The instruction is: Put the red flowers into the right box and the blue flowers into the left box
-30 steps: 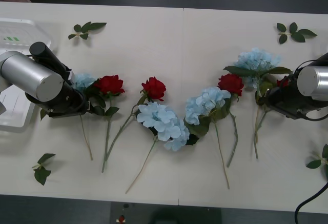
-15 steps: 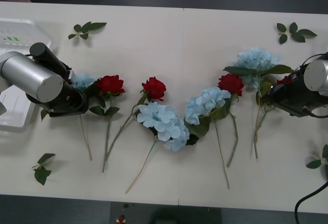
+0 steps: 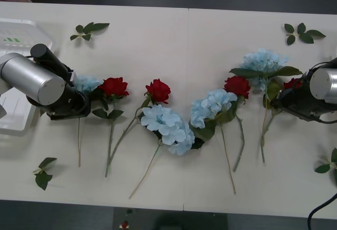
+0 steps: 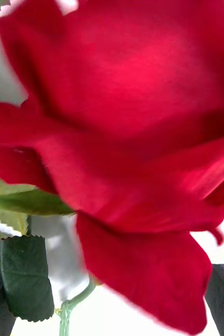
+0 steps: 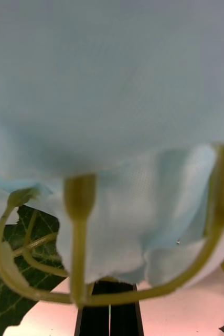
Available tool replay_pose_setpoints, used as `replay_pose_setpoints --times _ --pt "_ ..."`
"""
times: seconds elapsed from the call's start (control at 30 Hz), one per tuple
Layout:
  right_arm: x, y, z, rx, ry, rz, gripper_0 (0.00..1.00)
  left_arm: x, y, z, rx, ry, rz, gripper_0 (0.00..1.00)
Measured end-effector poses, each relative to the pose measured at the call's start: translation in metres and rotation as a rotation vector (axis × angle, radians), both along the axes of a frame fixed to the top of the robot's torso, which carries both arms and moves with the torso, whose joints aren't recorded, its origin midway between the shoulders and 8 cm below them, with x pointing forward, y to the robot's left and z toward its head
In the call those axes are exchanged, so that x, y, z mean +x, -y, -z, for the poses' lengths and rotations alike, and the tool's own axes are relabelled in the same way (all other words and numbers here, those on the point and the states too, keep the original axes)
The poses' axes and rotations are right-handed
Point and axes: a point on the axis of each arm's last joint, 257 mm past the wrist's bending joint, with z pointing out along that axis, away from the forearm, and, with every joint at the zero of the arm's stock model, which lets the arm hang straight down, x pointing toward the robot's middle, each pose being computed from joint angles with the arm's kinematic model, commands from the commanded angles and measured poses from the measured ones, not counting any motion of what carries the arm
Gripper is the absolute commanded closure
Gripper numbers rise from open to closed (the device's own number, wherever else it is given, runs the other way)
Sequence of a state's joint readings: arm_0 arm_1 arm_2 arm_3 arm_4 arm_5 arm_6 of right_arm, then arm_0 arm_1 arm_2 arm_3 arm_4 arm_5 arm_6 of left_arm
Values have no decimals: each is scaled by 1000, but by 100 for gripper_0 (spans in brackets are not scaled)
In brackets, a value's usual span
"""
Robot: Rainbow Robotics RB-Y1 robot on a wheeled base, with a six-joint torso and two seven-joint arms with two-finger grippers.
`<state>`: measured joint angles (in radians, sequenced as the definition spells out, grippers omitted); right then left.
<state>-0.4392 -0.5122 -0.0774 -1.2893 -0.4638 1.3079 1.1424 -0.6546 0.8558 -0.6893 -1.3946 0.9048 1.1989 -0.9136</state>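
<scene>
Flowers lie in a row across the table (image 3: 158,40) in the front view: four red roses, counting the one (image 3: 291,83) at the right gripper (image 3: 279,99), and four blue ones. The left gripper (image 3: 79,101) sits at the leftmost blue flower (image 3: 87,83), beside the left box (image 3: 16,30).

Right wrist view: fingers apart around a rose (image 4: 127,131).

Left wrist view: fingers (image 5: 96,315) pressed together below blue petals (image 5: 112,94), on its stem.
</scene>
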Motion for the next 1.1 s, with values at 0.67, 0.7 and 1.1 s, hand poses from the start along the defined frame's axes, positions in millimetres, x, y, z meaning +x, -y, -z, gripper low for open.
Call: replay_pose_setpoints --times 0.67,0.7,1.1 --pt "-5 -10 13 -38 -30 -43 0 6 -46 -170 26 86 89 100" --pt "-5 -10 13 -38 -30 -43 17 9 -53 -176 26 97 78 100" --pt "2 -10 10 -39 -3 -44 100 72 -179 -207 89 248 -148 100"
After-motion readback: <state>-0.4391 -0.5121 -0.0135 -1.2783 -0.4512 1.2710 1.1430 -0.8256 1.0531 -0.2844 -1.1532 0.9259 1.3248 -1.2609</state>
